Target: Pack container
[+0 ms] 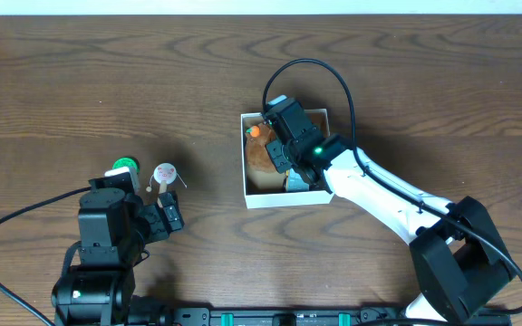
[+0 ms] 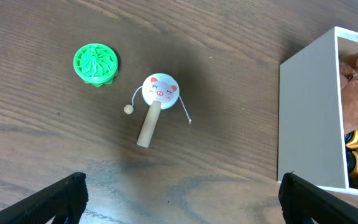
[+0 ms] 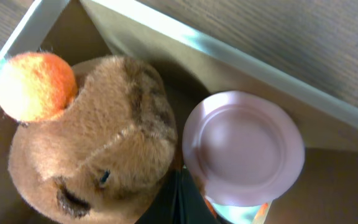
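Observation:
The container point(image 1: 246, 172) is a white-walled square box, tan inside, at the table's middle; it also shows in the left wrist view point(image 2: 308, 118) and the right wrist view point(image 3: 229, 56). In it lie a brown plush point(image 3: 98, 149) with an orange ball point(image 3: 33, 84), a pink plate point(image 3: 244, 146) and other toys. My right gripper point(image 3: 180, 202) is shut and empty, low inside the box between plush and plate point(image 1: 279, 152). My left gripper point(image 2: 182, 199) is open and empty, near a pig rattle point(image 2: 157, 99) and a green round toy point(image 2: 96, 63).
The pig rattle point(image 1: 164, 172) and the green toy point(image 1: 123, 166) lie on the wooden table left of the box, just ahead of the left gripper point(image 1: 148, 210). A black cable arcs over the box's far side.

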{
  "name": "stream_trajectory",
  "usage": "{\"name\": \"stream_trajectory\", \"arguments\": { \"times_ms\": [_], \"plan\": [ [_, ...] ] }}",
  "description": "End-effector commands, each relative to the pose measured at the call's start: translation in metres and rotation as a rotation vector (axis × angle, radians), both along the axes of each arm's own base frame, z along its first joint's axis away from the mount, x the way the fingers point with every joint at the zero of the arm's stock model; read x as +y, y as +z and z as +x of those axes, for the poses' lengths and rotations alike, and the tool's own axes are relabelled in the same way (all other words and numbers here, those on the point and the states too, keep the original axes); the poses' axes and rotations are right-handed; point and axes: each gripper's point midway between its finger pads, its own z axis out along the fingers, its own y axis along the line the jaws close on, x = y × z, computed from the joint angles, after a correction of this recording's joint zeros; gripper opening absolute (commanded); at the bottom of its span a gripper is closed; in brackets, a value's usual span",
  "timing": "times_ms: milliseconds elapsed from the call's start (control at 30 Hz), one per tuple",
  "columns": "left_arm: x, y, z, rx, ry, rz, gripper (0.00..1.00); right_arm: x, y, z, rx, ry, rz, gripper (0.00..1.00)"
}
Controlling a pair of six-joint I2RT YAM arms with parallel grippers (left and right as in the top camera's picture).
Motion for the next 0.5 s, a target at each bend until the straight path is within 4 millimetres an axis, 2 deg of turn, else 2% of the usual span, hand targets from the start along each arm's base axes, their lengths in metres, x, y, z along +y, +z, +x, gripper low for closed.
{"name": "stream_trajectory", "arguments": {
  "times_ms": [0,133,267,367,467],
  "plan": [
    [-0.001,0.008,0.002,-0.018,0.004,-0.013,0.98,0.004,-0.001,-0.002,0.019,-0.022,0.030,0.01],
    [-0.001,0.008,0.002,-0.018,0.004,-0.013,0.98,0.008,0.009,0.002,-0.012,-0.015,0.049,0.01],
    [-0.001,0.008,0.002,-0.018,0.005,-0.013,0.98,0.012,0.036,0.004,-0.068,-0.008,0.092,0.01],
    [-0.001,0.008,0.002,-0.018,0.004,-0.013,0.98,0.025,0.056,0.000,-0.109,0.085,0.124,0.01],
    [-0.001,0.008,0.002,-0.017,0.005,-0.013,0.98,0.034,0.063,-0.007,-0.114,0.148,0.139,0.01]
  ]
}}
